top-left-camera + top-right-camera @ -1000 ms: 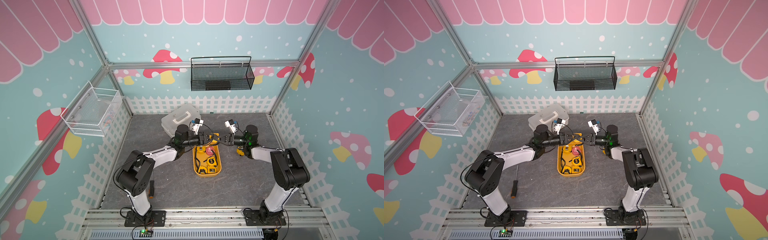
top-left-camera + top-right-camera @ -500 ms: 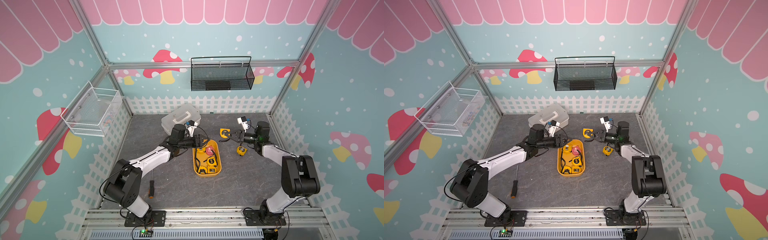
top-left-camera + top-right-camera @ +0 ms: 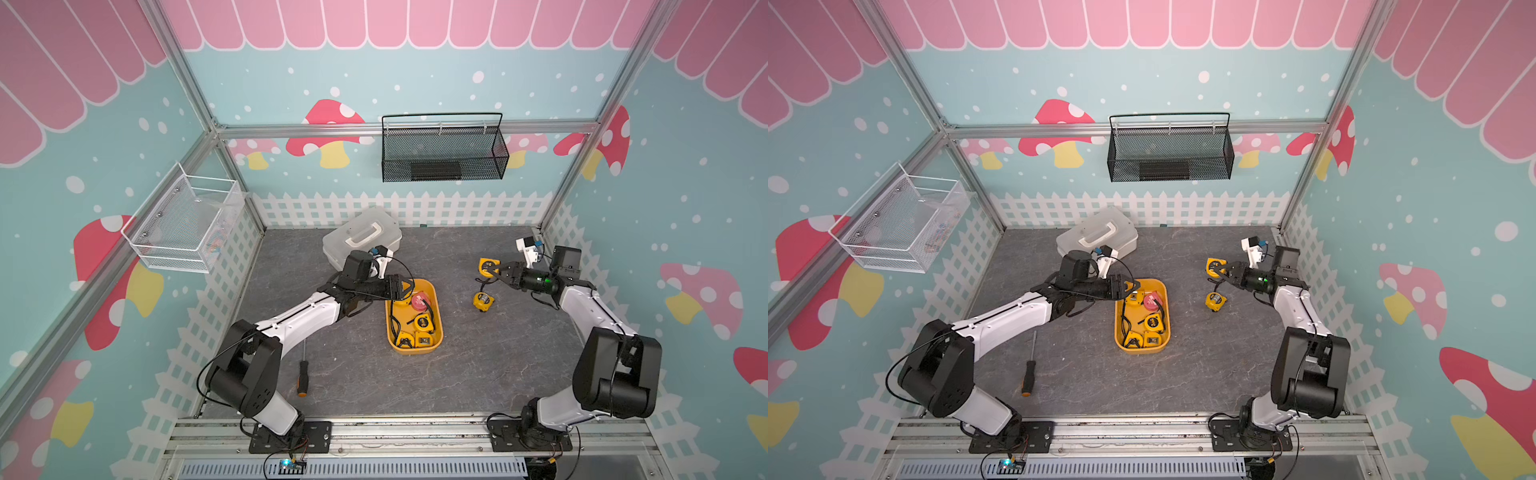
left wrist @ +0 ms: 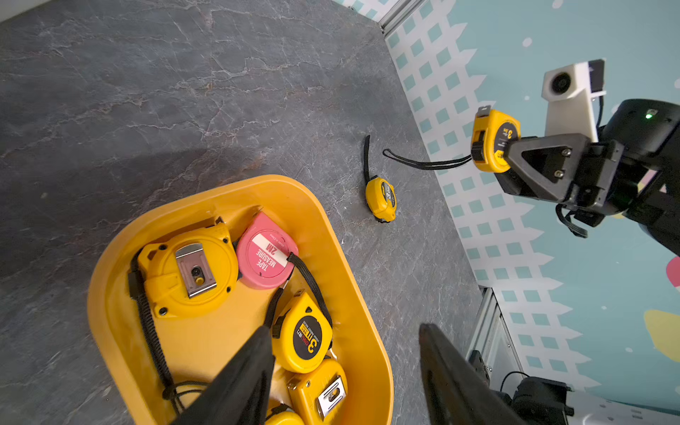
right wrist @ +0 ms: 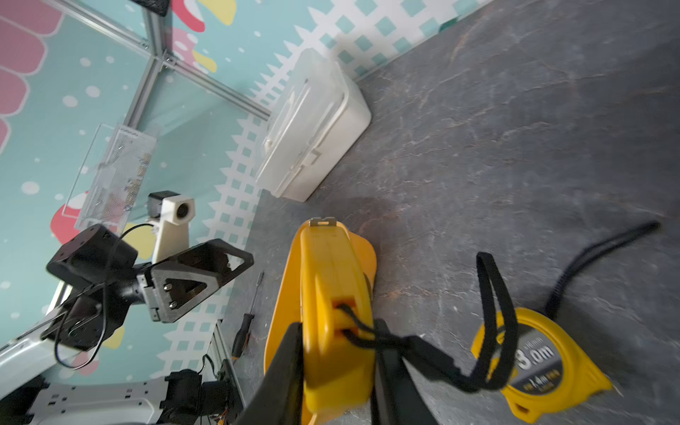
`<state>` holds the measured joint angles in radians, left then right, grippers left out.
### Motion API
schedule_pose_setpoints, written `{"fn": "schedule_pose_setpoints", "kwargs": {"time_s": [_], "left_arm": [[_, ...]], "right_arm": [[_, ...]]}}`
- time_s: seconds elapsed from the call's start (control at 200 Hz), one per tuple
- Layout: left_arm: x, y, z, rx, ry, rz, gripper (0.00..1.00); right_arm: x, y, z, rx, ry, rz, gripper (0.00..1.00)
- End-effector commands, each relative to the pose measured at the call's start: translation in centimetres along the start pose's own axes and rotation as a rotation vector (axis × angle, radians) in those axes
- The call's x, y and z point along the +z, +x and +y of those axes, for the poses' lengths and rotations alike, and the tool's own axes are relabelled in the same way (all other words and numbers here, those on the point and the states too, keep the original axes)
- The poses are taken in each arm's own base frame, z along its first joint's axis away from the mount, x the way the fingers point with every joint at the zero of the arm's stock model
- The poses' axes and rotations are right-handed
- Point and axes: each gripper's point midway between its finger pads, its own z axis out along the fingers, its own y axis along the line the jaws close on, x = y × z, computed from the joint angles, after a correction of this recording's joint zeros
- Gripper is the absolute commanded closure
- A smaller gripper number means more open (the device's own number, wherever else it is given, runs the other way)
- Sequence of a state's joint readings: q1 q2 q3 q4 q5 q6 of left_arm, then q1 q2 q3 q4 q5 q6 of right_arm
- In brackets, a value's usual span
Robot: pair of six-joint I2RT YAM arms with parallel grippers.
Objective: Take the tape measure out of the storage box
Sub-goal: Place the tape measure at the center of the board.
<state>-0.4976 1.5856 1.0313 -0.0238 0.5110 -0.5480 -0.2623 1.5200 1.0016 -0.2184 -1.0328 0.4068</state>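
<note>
Seven tape measures [image 4: 381, 198], two baskets [image 3: 442, 160], one storage box [image 3: 414, 350], one case [image 3: 361, 237], one screwdriver [image 3: 302, 376].

teal walls [image 3: 415, 83] dotted white, pink scalloped trim [image 3: 374, 25] on top, red mushrooms [image 3: 332, 129]. white picket fence print [image 3: 457, 208] along the base. silver frame bars [image 3: 291, 131] at corners. dark grey stone-look table [image 3: 478, 365]. black mesh basket [image 3: 442, 153] on back wall, white wire basket [image 3: 183, 224] on left wall.

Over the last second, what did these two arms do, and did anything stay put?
The right claw, shut on a yellow tape measure, carried it away from the storage box toward its own side. The left arm flattened out; its open, empty left claw barely shifted at the box's far end. The box, the loose tape measure beside it, screwdriver and white case stayed put.
</note>
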Motion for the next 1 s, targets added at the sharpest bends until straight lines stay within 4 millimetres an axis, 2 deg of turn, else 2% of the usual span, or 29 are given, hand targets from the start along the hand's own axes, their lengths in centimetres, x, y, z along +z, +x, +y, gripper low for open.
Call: {"fn": "schedule_pose_setpoints", "kwargs": {"time_s": [0.0,0.1,0.27,0.58,0.996], "left_arm": [[-0.7,-0.6,-0.3,0.037,-0.013,-0.017,0.36],[-0.7,-0.4,-0.2,0.044,-0.013,-0.015,0.36],[-0.3,-0.3,-0.1,0.042,-0.007,-0.005,0.36],[-0.1,0.3,0.1,0.032,0.005,0.002,0.36],[0.4,0.5,0.3,0.033,0.013,0.014,0.36]], "right_arm": [[-0.8,2.0,-3.7,0.091,0.122,0.015,0.78],[-1.6,3.2,-6.9,0.166,0.228,-0.001,0.78],[-1.7,5.0,-9.8,0.252,0.275,-0.006,0.78],[-2.5,6.6,-13.4,0.339,0.373,-0.005,0.78],[-1.9,8.7,-16.3,0.421,0.402,0.033,0.76]]}}
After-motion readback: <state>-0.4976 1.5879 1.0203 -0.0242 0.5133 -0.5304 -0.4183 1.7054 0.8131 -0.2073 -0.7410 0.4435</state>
